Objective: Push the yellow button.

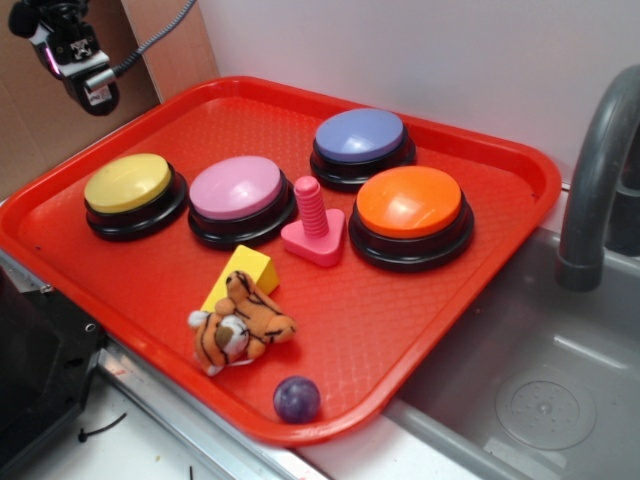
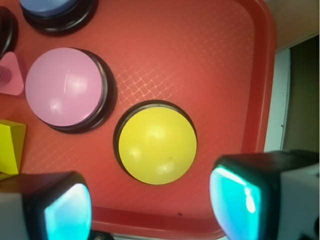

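The yellow button [image 1: 128, 183] sits at the left end of the red tray [image 1: 455, 275], its domed yellow top on a black round base. In the wrist view the yellow button [image 2: 157, 145] lies just ahead of my gripper [image 2: 152, 207], well below it. The two fingers [image 2: 235, 200] with cyan pads stand wide apart, nothing between them. In the exterior view only part of my gripper [image 1: 72, 50] shows at the top left corner, high above and behind the tray's left edge; its fingertips are in sight there.
A pink button [image 1: 238, 190] stands right beside the yellow one, with a purple button [image 1: 360, 137] and an orange button [image 1: 410, 203] further right. A pink screw toy [image 1: 314, 224], yellow wedge block [image 1: 243, 274], tiger plush [image 1: 238, 325] and purple ball [image 1: 297, 398] lie on the tray. Sink and faucet [image 1: 595, 170] at right.
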You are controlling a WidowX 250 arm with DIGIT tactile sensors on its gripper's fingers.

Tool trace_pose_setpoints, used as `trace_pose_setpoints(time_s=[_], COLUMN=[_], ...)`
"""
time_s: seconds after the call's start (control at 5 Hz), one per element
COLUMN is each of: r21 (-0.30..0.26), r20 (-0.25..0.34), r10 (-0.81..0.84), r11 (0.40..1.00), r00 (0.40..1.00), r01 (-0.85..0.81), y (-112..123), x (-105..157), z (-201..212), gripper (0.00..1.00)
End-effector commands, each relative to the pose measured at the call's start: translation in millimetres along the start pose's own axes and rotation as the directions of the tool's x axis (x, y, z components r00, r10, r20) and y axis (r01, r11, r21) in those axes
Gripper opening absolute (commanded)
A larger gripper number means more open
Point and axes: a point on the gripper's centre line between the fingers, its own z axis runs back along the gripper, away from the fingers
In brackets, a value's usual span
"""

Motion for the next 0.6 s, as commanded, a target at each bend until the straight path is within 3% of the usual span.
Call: trace_pose_setpoints(time_s=[0.0,0.4], r21=[0.022,0.014], r20=[0.054,0.055], r10=[-0.005,-0.012], r11=[1.0,1.0], r00=[0.999,0.998], r01=[0.003,0.012], y=[4.7,3.8], x=[13.0,15.0], z=[19.9,27.2], gripper=[1.0,1.0])
